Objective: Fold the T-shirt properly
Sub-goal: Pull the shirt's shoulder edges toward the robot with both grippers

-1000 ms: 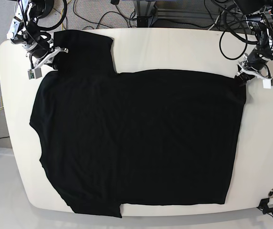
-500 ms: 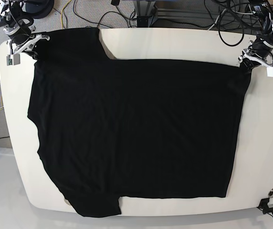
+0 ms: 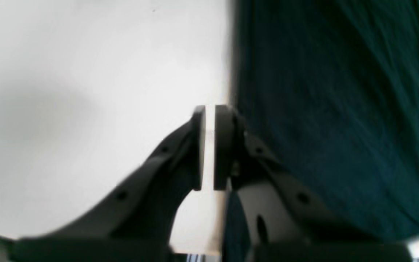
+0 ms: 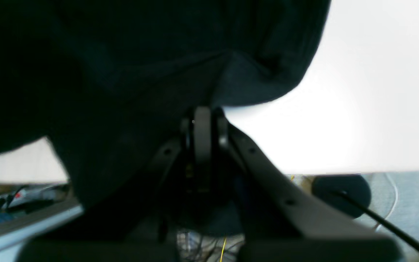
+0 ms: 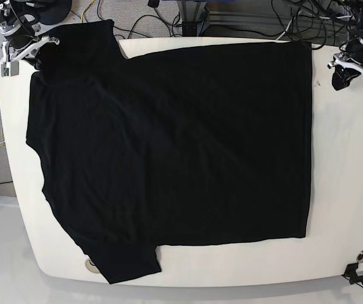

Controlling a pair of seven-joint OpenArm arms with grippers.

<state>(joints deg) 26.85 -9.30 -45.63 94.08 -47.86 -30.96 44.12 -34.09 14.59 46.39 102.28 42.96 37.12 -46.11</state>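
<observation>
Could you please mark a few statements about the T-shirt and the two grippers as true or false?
1. The T-shirt lies spread on the white table. True.
2. The left gripper is clamped on the shirt's hem. False: in the left wrist view its jaws are shut beside the cloth, with nothing between them.
3. The right gripper pinches black cloth. True.
4. A printed side of the shirt faces up. False: only plain black shows.
5. The shirt is folded in half. False: it lies flat, unfolded.
</observation>
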